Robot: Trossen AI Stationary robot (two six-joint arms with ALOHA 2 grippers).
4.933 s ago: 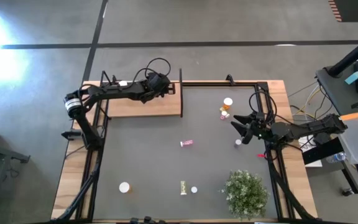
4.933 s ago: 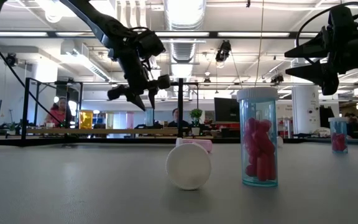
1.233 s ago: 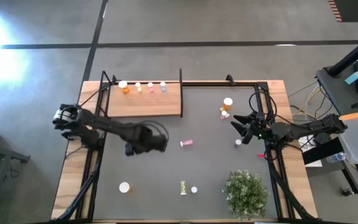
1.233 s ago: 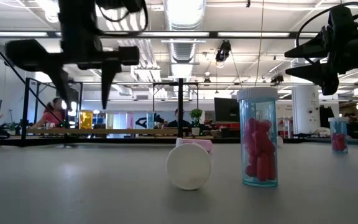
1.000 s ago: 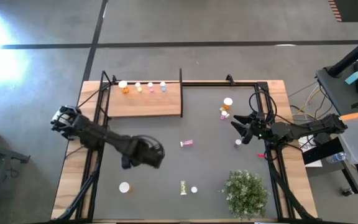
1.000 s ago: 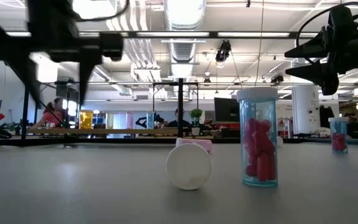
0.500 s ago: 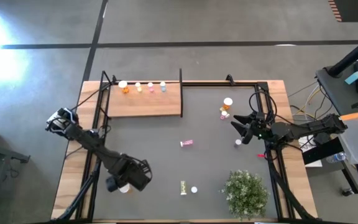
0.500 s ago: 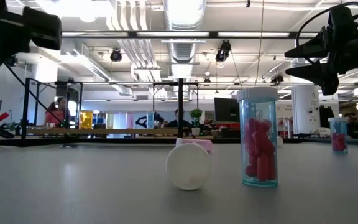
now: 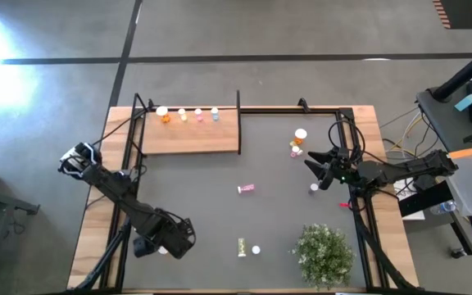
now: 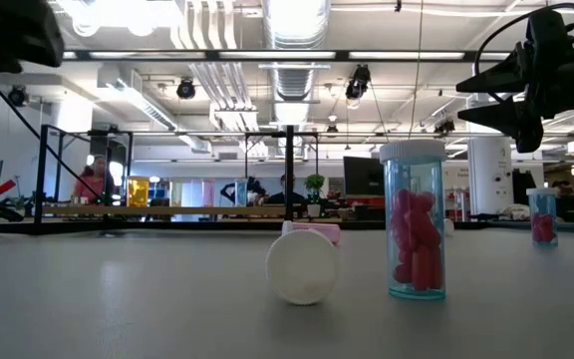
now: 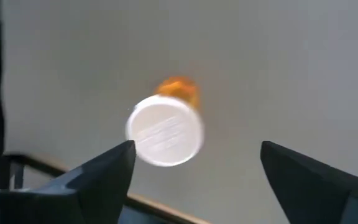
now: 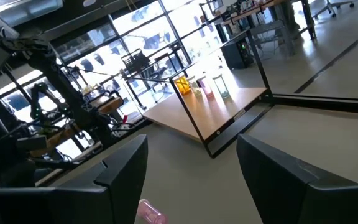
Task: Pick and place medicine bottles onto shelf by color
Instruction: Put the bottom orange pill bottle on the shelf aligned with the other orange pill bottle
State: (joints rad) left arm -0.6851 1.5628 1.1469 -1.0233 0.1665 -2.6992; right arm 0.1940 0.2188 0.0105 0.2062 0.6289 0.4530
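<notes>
My left gripper hovers over the table's near left part, open and pointing down. Under it stands an orange medicine bottle with its white cap up; the fingers are on either side of it, above it, and touch nothing. In the high view the gripper hides this bottle. The shelf lies at the far left, with several small bottles in a row on its far edge. My right gripper hangs open above the table's right side.
Loose bottles lie about the mat: a pink one in the middle, a yellow-green one and a small one near the front, and orange ones at the far right. A bushy plant stands near right.
My left gripper has swung from the shelf at the far left of the table toward the near edge and come to stand over the orange bottle at the near left. The bottles have not moved.
</notes>
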